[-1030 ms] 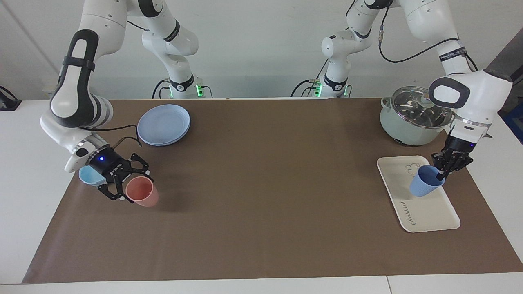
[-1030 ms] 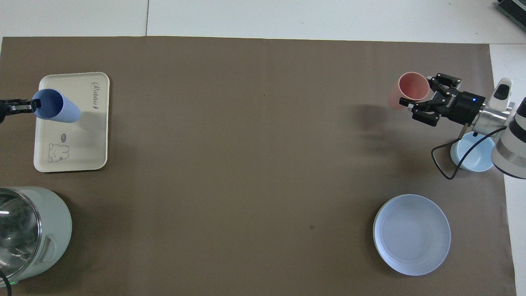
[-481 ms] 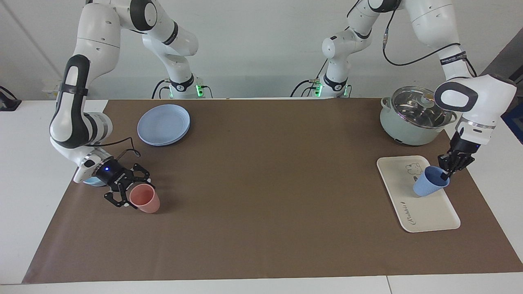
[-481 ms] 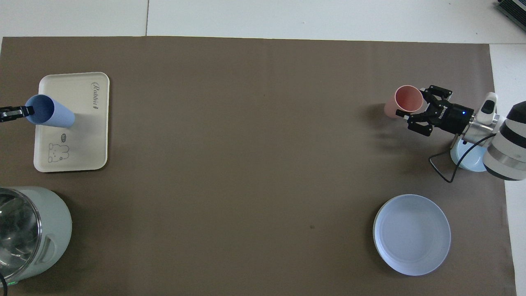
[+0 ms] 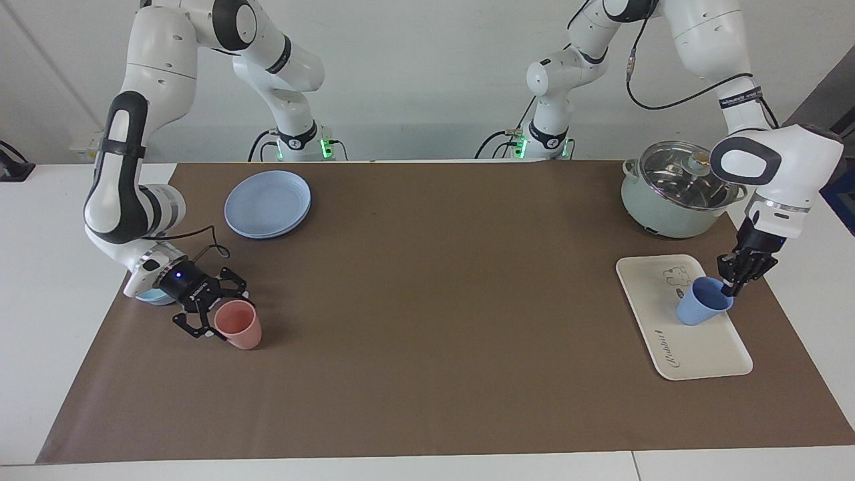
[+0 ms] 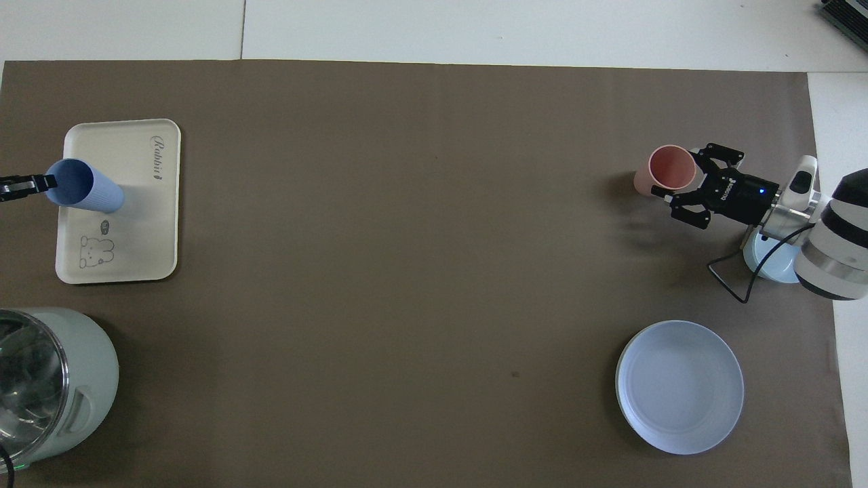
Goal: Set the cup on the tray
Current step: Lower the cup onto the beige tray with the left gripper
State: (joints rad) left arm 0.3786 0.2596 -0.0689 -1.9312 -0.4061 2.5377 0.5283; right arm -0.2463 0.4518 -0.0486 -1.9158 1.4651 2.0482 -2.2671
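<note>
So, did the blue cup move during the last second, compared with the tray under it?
Yes. The blue cup, held at its rim by the left gripper, has come down toward the tray and sits less tilted; the tray's bear drawing is now uncovered.

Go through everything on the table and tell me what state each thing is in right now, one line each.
blue cup: tilted, on the tray, rim pinched by the left gripper
tray: flat, carrying only the blue cup
pink cup: upright on the mat, between the right gripper fingers
pot: lid on
plate: empty
light-blue bowl: partly hidden under the right arm
</note>
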